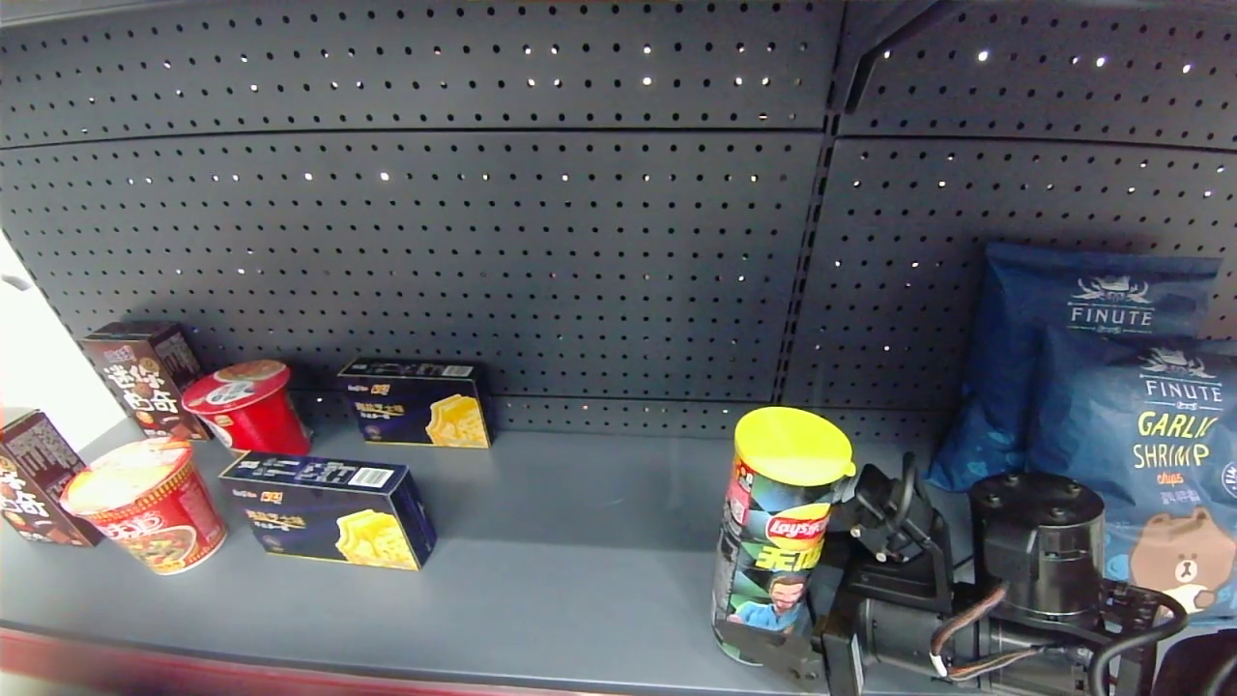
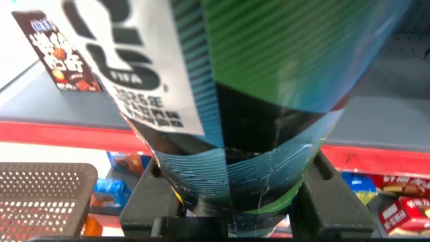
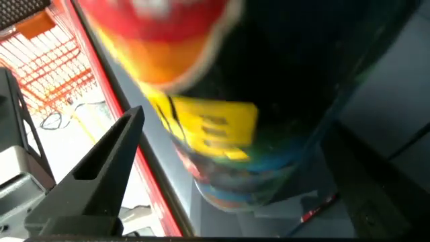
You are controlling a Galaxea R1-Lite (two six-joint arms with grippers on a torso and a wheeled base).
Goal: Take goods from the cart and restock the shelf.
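Dark pegboard (image 1: 483,271) backs a grey shelf (image 1: 580,541) with a red front edge. On it the right hand (image 3: 235,134) has its fingers spread around a yellow-lidded chips can (image 1: 783,541), which stands upright on the shelf. One finger (image 3: 101,168) is clear of the can's side; whether the other touches it I cannot tell. Off the shelf, before its red edge, the left hand (image 2: 235,175) is clamped on a green-and-blue can (image 2: 269,81), a finger pressed to each side. Just right of the standing can lean two blue chip bags (image 1: 1140,425). Well apart, at the shelf's left end, sit two dark blue boxes (image 1: 329,507), two red noodle cups (image 1: 145,503) and two brown boxes (image 1: 145,372). Beyond the right hand is what looks like an orange wire cart (image 3: 47,54).
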